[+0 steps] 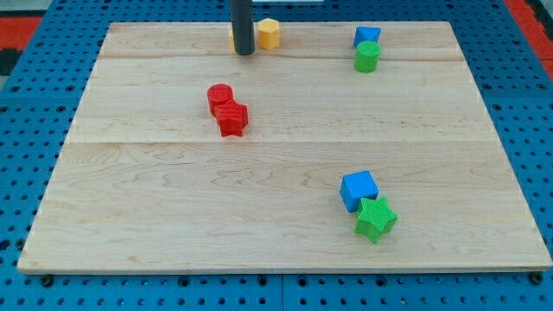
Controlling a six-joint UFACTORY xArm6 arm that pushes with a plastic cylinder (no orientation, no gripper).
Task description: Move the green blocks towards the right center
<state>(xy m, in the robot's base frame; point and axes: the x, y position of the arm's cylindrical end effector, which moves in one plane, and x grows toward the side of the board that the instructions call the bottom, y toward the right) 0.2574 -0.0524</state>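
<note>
A green star-shaped block lies at the view's bottom right, touching a blue cube just above and left of it. A green cylinder stands at the view's top right, touching a blue block above it. My tip rests on the board at the view's top, left of centre, far from both green blocks. It stands just left of a yellow hexagonal block and hides part of another yellow block.
A red cylinder and a red star-shaped block touch each other left of centre. The wooden board lies on a blue pegboard surface.
</note>
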